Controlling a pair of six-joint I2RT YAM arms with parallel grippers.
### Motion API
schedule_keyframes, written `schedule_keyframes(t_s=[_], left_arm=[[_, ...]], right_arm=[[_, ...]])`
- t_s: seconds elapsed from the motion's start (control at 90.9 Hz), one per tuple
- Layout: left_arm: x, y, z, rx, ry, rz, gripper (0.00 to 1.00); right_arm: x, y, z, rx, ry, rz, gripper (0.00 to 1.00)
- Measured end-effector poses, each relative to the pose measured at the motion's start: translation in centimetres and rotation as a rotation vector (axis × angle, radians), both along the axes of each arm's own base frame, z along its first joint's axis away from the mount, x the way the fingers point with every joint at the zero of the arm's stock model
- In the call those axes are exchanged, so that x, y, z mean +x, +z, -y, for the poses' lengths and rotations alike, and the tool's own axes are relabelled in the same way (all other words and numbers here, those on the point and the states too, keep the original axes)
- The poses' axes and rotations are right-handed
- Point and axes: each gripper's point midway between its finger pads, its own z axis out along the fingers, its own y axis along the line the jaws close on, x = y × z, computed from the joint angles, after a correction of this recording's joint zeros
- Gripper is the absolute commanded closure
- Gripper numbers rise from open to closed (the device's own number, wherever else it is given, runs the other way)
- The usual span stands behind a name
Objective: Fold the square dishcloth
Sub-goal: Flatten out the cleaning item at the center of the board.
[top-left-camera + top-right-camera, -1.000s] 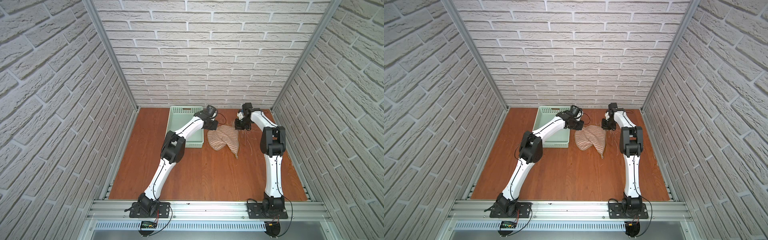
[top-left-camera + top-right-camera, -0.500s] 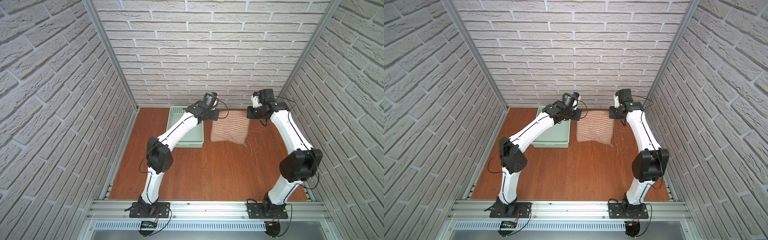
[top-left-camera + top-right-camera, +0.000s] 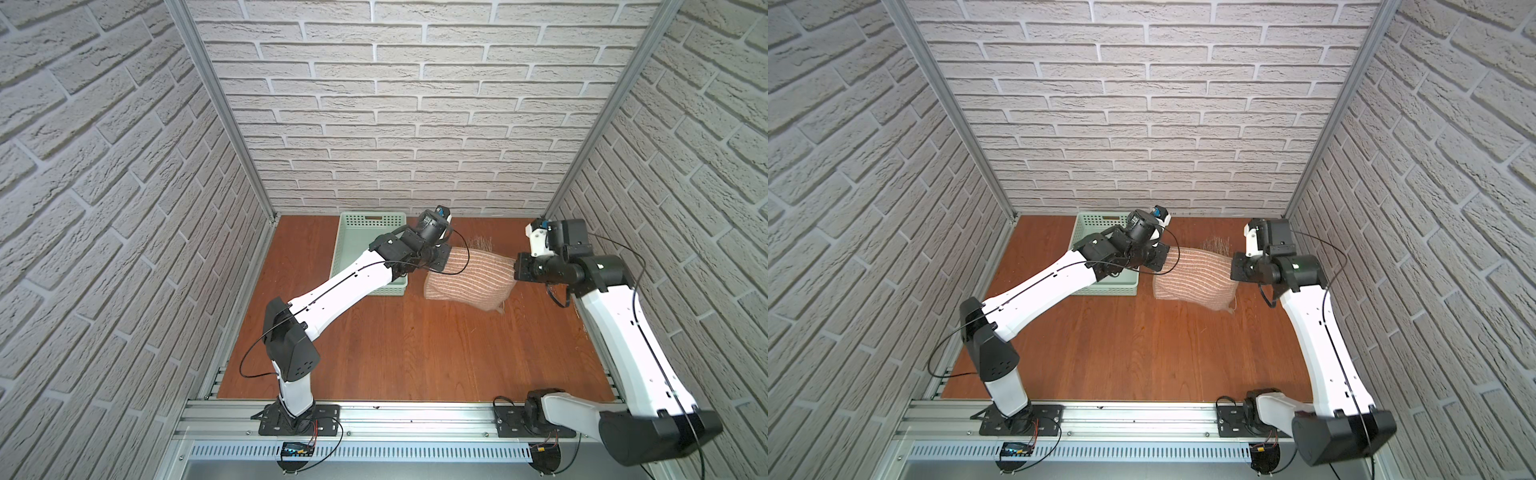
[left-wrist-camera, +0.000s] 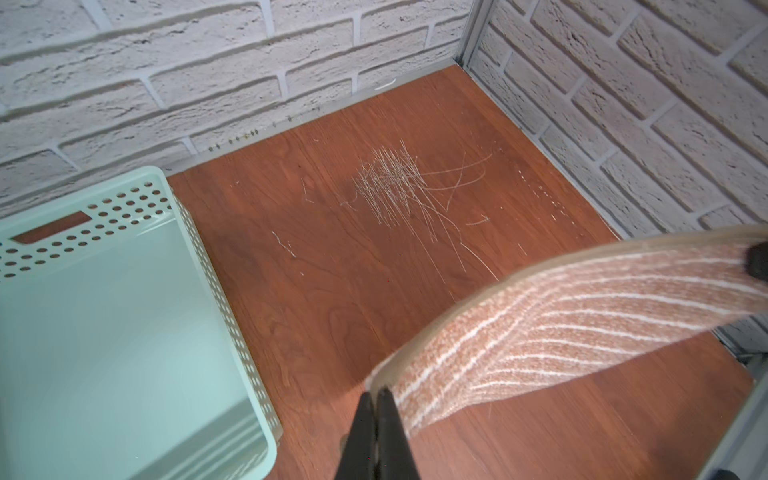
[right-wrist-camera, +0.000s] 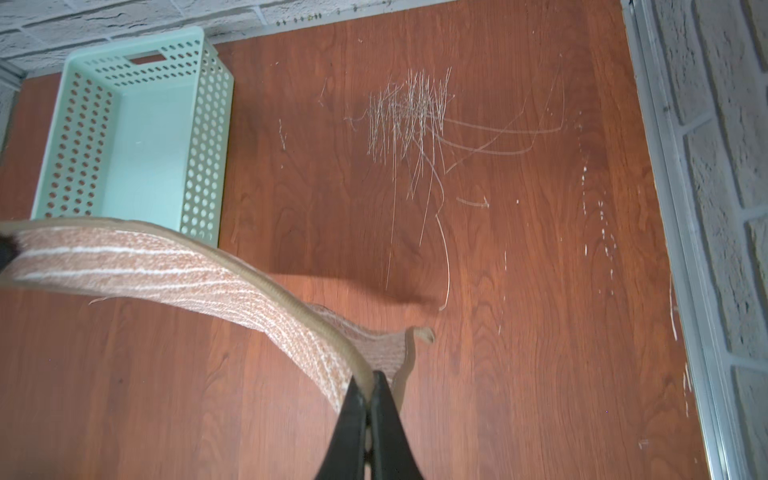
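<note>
Toward the left of the wooden tabletop (image 3: 395, 345), against the back wall, stood the mint-green basket (image 3: 372, 219), a rigid plastic box with perforated walls. Just beside it the left gripper (image 4: 375, 392) was pinched tight on one upper corner of the square dishcloth (image 3: 469, 276), its black jaws closed flat on the brown hem. From that corner the cloth ran across to the right gripper (image 5: 369, 378), which was clamped in the same way on the opposite upper corner. The dishcloth therefore hung in the air between the two arms, apart from the basket; whether its lower edge brushed the wood could not be told. Holding both top corners apart probably served to spread the cloth and let its own weight draw it flat before it was laid down for a fold. It was not taut: the top hem sagged in a curve and the body billowed, a soft tan-brown weave crossed by thin cream stripes, with a small loop (image 5: 424, 333) at a lower corner. Behind it a patch of pale straw-like strands (image 4: 395, 187) lay scattered on the wood
</note>
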Motion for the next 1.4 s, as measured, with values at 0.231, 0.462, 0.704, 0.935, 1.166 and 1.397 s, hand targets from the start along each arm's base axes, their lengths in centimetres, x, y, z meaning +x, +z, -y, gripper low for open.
schedule_keyframes(t_s=[0.231,0.462,0.704,0.935,1.166,1.397], left_arm=[[-2.7,-1.5,-0.7,-0.060,0.013,-0.087,1.00],[2.2,-4.7,0.1,-0.139,0.044,-0.122,1.00],[12.9,-12.3,-0.1,-0.138,0.084,-0.109,1.00],[18.2,-16.4,-0.5,-0.099,0.093,-0.082,1.00],[19.3,-15.9,-0.5,-0.073,0.089,-0.035,1.00],[18.6,-17.4,-1.0,-0.037,0.072,-0.042,1.00]], right_arm=[[-4.1,-2.8,0.2,0.039,-0.024,-0.057,0.97],[2.2,-11.1,0.5,-0.031,-0.087,-0.245,0.97],[14.1,-16.3,1.2,-0.141,-0.122,-0.229,0.97],[22.5,-18.7,1.4,-0.197,-0.091,-0.179,0.97],[24.7,-21.2,1.3,-0.231,-0.046,-0.207,0.97],[23.9,-21.4,1.0,-0.228,-0.020,-0.219,0.97]])
